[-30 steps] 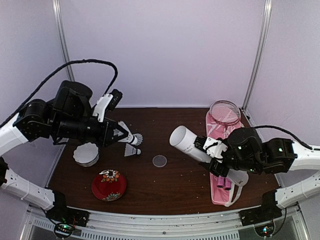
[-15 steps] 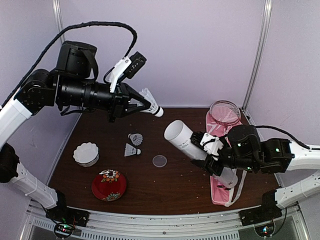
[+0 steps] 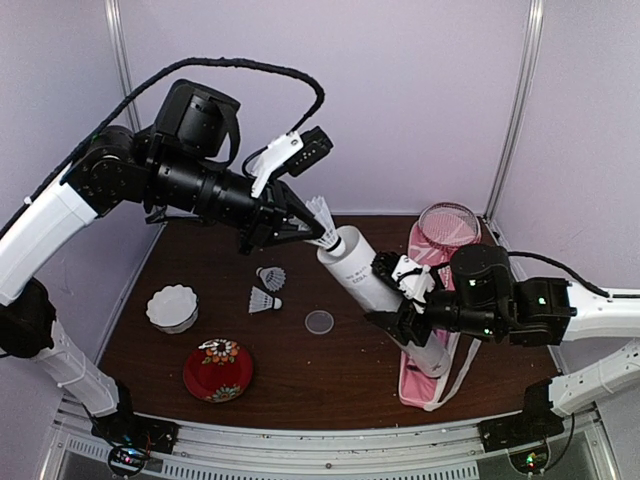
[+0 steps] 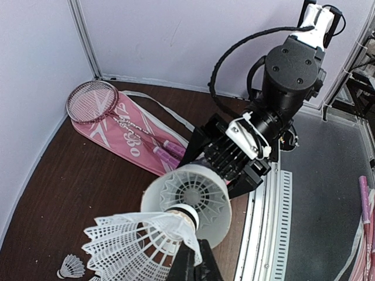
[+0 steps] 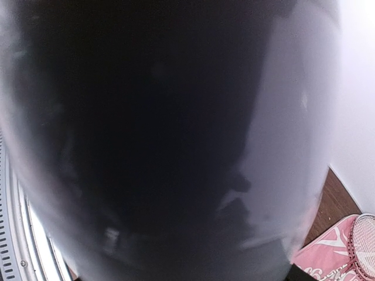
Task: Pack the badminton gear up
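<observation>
Progress: early-middle, by my reading.
- Left of centre: two loose shuttlecocks (image 3: pixel 271 276) on table, not yet tubed. Clear disc (image 3: pixel 319 321) near them, likely tube cap.
- Left claw (image 3: pixel 303 229) pinched on held shuttlecock (image 3: pixel 322 218). Cork end toward mouth of tube (image 3: pixel 372 288). Touching rim or just above it, cannot tell.
- Tube tilted, mouth up-left, lower body clamped in right claw (image 3: pixel 405 300). Right wrist view blacked out by tube.
- Far right: racquets (image 3: pixel 447 225) lying on bag (image 4: pixel 111 132), head end past bag's far end. Bagging and closing left to do.
</observation>
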